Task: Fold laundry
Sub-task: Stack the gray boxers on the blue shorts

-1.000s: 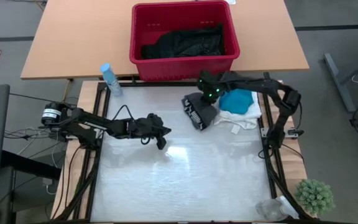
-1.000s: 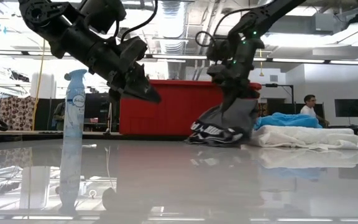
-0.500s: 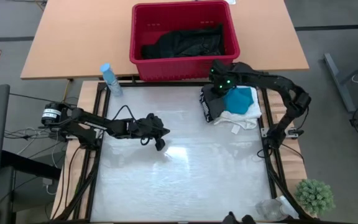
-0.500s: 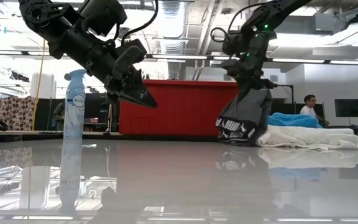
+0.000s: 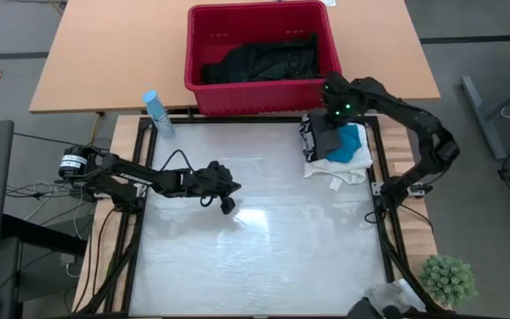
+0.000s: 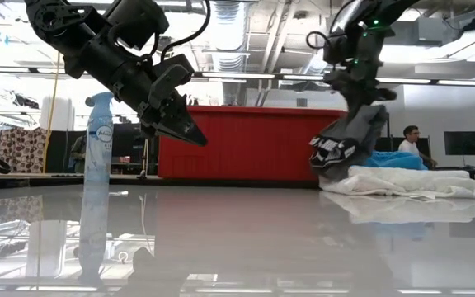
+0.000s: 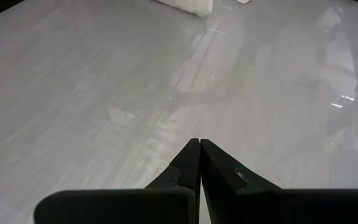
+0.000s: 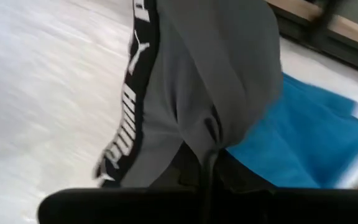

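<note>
Glossy white surface [image 5: 264, 239] mostly bare, right gripper [image 5: 324, 142] at 1 o'clock, jaws clamping dark grey soft garment [image 6: 349, 147] over teal garment [image 5: 348, 142], left gripper [image 5: 228, 206] jaws closed, empty.

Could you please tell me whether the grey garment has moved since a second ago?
Yes. The right gripper has carried the grey garment rightward, away from the spray bottle, onto the teal garment.

white garment [image 5: 336, 167] on glossy table [image 5: 255, 239]
</note>
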Tool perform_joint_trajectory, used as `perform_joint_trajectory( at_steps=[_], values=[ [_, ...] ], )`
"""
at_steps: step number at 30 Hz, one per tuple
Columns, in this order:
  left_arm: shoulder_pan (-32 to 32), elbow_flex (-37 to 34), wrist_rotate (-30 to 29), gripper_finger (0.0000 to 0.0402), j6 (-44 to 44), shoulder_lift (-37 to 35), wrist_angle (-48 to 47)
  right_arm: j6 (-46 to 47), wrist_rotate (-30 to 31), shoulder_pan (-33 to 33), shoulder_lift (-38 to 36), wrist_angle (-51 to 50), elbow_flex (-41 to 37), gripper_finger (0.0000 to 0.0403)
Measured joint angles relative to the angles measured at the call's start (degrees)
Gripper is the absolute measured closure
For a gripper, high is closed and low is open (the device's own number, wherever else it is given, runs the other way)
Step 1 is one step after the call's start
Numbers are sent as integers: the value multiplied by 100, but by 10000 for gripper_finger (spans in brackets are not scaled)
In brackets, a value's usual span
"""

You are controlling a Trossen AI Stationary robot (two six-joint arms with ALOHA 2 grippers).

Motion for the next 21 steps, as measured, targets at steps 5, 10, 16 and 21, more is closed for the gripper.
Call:
perform_joint_trajectory(
  at_steps=[5,10,16,21],
  values=[
    [0,2,-7,401,-2,-2,5,-58,339,-113,-44,-451,0,377],
    [0,2,-9,401,-2,0,17,-76,685,-280,7,-788,-41,377],
    [0,2,-8,401,-47,0,21,-134,795,-491,5,-826,-264,377],
    [0,2,-8,401,-55,0,26,-173,842,-600,7,-866,-783,377]
  ],
)
